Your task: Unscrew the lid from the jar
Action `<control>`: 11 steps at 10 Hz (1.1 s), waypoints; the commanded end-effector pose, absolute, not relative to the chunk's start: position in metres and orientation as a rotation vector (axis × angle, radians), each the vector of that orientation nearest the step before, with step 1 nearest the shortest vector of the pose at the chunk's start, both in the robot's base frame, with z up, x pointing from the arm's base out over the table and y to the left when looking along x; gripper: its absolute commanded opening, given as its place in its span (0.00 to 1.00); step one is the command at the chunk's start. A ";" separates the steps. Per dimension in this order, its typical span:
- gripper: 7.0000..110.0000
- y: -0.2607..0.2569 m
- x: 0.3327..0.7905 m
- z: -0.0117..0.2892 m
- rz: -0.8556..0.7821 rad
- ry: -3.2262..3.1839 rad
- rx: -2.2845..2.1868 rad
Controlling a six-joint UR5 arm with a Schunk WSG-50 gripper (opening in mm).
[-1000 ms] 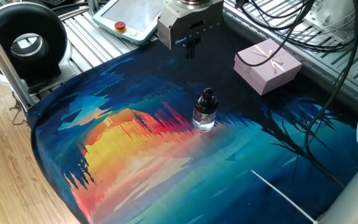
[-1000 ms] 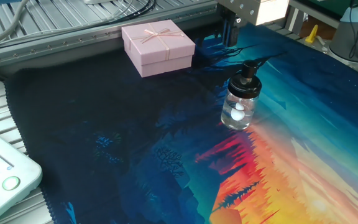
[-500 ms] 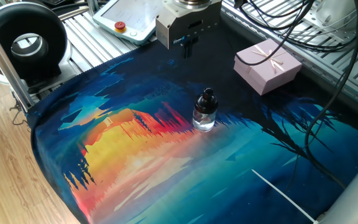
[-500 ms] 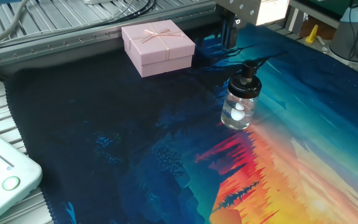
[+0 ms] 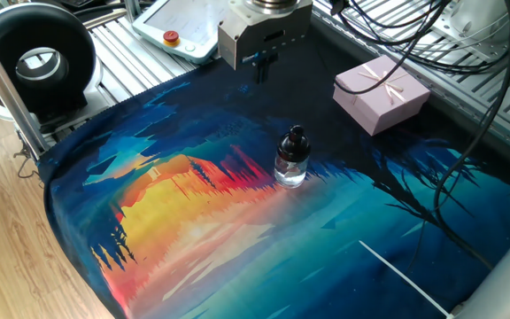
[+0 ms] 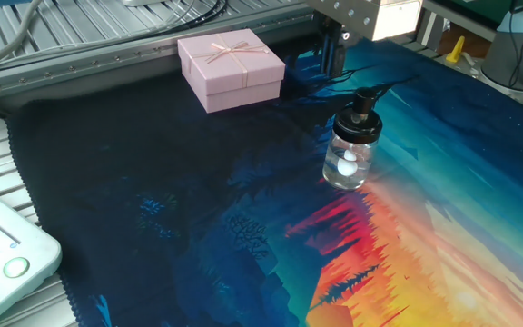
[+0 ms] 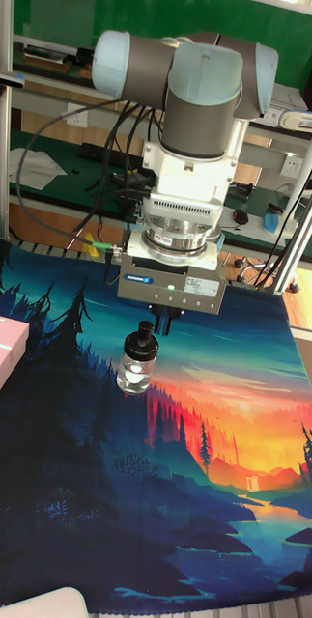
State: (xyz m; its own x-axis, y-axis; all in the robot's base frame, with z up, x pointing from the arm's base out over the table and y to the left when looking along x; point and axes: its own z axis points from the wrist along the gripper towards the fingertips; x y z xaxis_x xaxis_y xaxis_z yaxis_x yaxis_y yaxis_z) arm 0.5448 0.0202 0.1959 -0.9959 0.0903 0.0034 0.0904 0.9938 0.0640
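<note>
End effector (image 5: pixel 259 69) jaw state unclear

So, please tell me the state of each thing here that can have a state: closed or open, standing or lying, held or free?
lid: on the jar, not removed, not held.
jar: closed, upright on the cloth, free.
gripper: away from the jar, holds nothing; fingers close together, open or shut unclear.
pink gift box: closed, ribbon tied, resting flat.

Hand (image 5: pixel 261 69) shifted slightly left, farther from jar (image 5: pixel 291 160).
</note>
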 end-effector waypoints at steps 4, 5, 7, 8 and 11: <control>0.00 -0.003 0.546 0.190 0.028 -3.144 0.108; 0.00 -0.003 0.549 0.190 0.029 -3.157 0.120; 0.00 0.000 0.556 0.190 0.009 -3.183 0.141; 0.00 0.001 0.563 0.190 0.007 -3.211 0.170; 0.00 0.021 0.567 0.192 -0.126 -3.230 0.044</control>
State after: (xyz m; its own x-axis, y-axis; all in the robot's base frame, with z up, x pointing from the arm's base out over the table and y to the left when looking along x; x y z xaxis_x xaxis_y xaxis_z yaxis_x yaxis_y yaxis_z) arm 0.5610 0.0065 0.1894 -0.9955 -0.0671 -0.0670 -0.0682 0.9976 0.0141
